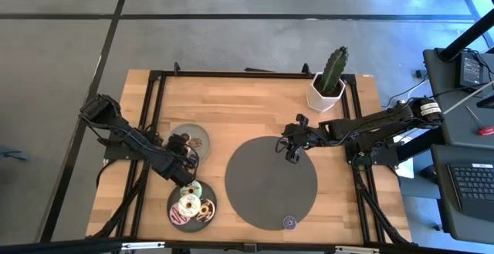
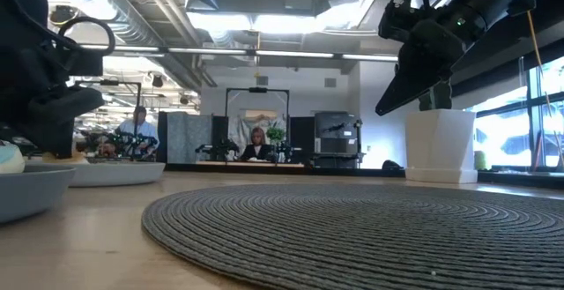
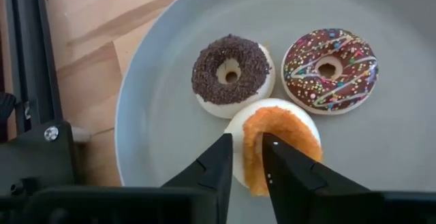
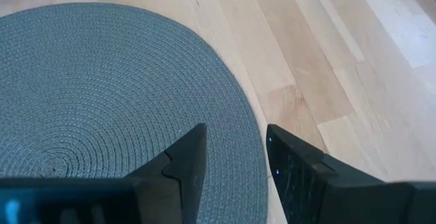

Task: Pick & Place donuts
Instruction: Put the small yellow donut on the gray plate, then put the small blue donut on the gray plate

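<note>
The left pincer (image 3: 246, 157) hangs over the far grey plate with its fingers straddling the rim of an orange donut (image 3: 274, 142) — parted a little, so the grip looks just let go. I judge the placing step; next it must lift straight up. Beside this donut lie a chocolate-sprinkled donut (image 3: 230, 74) and a striped one (image 3: 330, 69) — close neighbours. The right pincer (image 4: 231, 163) waits released above the round mat (image 4: 102, 94).

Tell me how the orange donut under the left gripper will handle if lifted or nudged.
The orange donut lies flat on the grey plate, so it probably slides rather than rolls. Its small, toy-like ring looks light and rigid. The glossy plate may let it skid toward the chocolate-sprinkle donut.
</note>
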Robot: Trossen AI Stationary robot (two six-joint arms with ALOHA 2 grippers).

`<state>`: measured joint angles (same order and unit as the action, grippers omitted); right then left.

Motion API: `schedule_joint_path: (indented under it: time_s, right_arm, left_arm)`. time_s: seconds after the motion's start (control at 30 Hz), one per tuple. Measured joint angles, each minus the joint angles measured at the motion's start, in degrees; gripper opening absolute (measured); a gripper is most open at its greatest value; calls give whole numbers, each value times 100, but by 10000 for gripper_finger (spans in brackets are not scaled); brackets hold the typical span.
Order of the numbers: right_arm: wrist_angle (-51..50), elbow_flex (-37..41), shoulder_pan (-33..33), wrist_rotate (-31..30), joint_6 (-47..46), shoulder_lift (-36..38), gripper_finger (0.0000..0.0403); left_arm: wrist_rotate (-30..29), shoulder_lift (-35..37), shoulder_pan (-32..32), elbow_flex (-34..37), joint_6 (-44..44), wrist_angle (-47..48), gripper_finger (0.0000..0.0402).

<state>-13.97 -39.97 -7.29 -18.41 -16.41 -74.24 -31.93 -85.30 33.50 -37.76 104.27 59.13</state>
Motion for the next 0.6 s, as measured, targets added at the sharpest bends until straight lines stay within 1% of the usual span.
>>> schedule_joint_path:
  time_s: [0.17, 0.37, 0.5, 0.6]
  right_arm:
    - [-1, 0, 0, 0, 5, 0, 155]
    - [1, 0, 0, 0, 3, 0, 155]
    - [4, 0, -2, 0, 14, 0, 155]
    - [132, 0, 0, 34, 193, 0, 155]
  left_arm:
    - [-92, 0, 0, 0, 0, 23, 100]
    - [-139, 2, 2, -13, 4, 230, 115]
    - [-155, 11, 2, -291, 6, 680, 115]
    - [-284, 11, 2, -596, 0, 1069, 112]
